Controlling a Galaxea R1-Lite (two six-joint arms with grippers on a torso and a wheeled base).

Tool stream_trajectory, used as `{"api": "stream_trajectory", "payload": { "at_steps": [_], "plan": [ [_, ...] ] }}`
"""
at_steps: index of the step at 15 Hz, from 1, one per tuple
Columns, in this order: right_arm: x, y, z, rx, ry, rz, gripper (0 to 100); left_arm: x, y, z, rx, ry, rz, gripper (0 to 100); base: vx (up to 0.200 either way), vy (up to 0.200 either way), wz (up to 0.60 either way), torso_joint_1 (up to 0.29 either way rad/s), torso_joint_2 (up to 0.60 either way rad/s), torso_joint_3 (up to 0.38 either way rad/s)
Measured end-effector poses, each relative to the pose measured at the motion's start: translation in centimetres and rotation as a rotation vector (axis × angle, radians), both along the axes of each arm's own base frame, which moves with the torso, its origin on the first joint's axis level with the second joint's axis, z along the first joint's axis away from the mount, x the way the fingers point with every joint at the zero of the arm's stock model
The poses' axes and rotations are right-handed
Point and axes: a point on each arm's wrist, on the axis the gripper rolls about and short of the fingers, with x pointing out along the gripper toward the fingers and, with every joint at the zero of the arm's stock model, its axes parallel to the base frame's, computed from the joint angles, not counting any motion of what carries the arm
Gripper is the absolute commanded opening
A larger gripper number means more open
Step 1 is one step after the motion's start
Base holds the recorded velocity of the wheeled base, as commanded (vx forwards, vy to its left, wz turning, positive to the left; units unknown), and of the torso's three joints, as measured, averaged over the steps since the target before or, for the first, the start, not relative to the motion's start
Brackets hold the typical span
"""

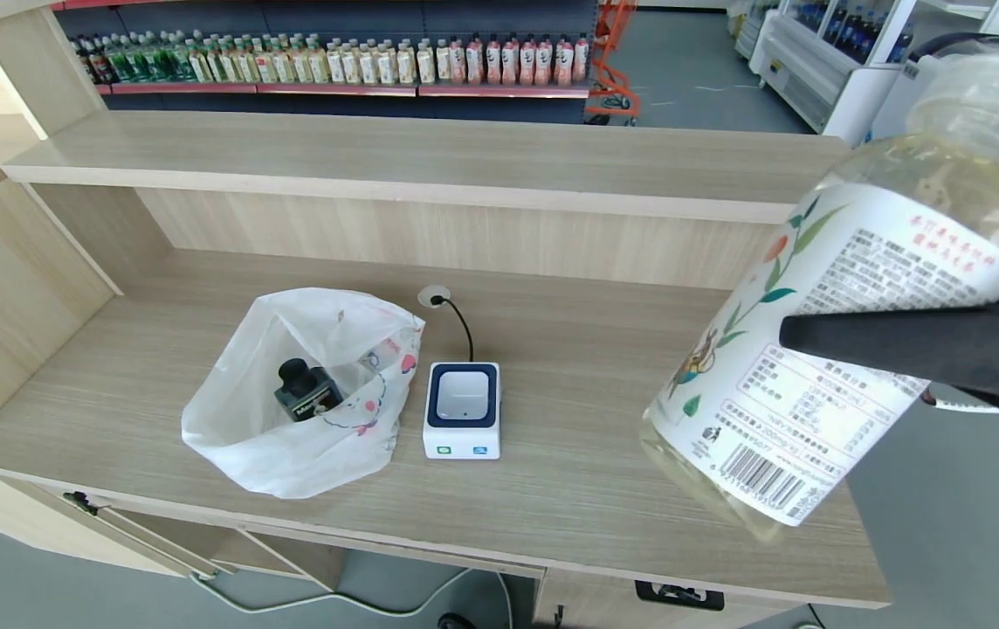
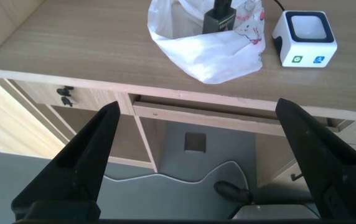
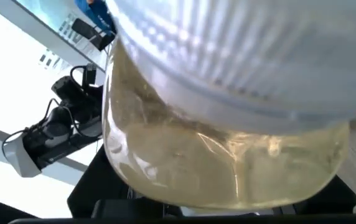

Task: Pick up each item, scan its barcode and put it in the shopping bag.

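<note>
Pale wooden counter (image 1: 595, 419) ahead: your right gripper (image 1: 849, 341) clamps the tilted clear plastic tea bottle (image 1: 831, 262), high right of the white square scanner (image 1: 462, 409) and white plastic shopping bag (image 1: 290, 454); your left gripper (image 2: 198, 109) gapes apart.

I count: one scanner (image 1: 462, 411); left of it, one bag (image 1: 290, 463) holding one dark bottle (image 1: 306, 390); right of it, one large bottle (image 1: 849, 262).

wooden counter (image 1: 595, 419), shopping bag (image 1: 290, 459), barcode scanner (image 1: 462, 409)
</note>
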Motion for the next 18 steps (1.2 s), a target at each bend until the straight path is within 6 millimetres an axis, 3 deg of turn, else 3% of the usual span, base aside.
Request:
{"api": "stream_trajectory", "payload": {
  "at_steps": [5,18],
  "plan": [
    [-2.2,0.1,1.7,0.002,-0.001,0.078,0,0.0,0.0,0.0,0.0,0.0,0.0,100,0.0,0.0,0.0,0.0,0.0,0.0],
    [-4.7,-1.6,1.7,-0.009,0.016,0.112,0,0.0,0.0,0.0,0.0,0.0,0.0,100,0.0,0.0,0.0,0.0,0.0,0.0]
  ]
}}
